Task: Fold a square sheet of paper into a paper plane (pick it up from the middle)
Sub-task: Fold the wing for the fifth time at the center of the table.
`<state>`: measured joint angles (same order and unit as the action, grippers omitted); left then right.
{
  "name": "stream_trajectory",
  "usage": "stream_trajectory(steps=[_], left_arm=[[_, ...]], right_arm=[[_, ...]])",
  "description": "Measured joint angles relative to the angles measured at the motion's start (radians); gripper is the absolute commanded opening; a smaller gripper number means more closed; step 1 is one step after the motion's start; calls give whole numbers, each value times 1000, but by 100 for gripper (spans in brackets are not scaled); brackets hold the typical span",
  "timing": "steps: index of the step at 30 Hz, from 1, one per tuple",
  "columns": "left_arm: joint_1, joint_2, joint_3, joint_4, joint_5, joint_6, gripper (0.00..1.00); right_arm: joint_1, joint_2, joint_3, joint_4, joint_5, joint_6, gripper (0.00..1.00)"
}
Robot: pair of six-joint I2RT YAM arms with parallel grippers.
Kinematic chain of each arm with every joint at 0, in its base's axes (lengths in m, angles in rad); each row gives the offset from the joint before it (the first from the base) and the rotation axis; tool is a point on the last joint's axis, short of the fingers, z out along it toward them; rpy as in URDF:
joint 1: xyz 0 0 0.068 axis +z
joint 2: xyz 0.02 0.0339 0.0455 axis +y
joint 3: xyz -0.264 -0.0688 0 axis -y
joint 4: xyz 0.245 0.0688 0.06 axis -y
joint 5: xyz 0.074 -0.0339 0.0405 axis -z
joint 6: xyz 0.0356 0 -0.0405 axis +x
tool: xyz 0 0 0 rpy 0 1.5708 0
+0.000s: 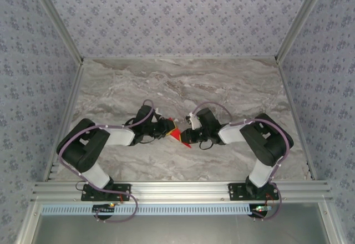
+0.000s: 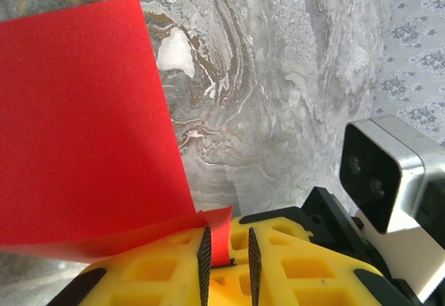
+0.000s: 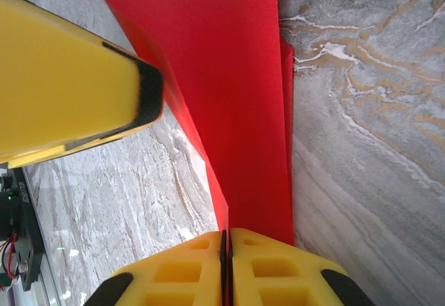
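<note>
The square sheet of paper (image 1: 178, 137) is bright red and hangs just above the marble table between the two grippers. In the right wrist view the sheet (image 3: 236, 97) runs away from me as a long folded strip, and my right gripper (image 3: 224, 235) is shut on its near edge. In the left wrist view the sheet (image 2: 83, 125) fills the left side. One corner flap of it dips between the jaws of my left gripper (image 2: 227, 233), which stand apart with a visible gap. The flap lies against the left pad (image 2: 204, 254) only. The paper plane is not made yet.
The left gripper's yellow finger (image 3: 76, 97) crosses the upper left of the right wrist view, close to the sheet. The right wrist's camera housing (image 2: 389, 174) sits close by at the right of the left wrist view. Patterned walls (image 1: 177, 16) enclose the marble table (image 1: 183, 83).
</note>
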<state>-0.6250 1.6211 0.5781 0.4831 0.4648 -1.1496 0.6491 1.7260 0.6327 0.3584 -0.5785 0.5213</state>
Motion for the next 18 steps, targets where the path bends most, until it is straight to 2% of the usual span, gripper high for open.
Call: stream_trajectory(steps=[18], left_arm=[[-51, -8, -71, 69, -12, 1, 23]], right_arm=[[-25, 27, 0, 38, -60, 48, 9]])
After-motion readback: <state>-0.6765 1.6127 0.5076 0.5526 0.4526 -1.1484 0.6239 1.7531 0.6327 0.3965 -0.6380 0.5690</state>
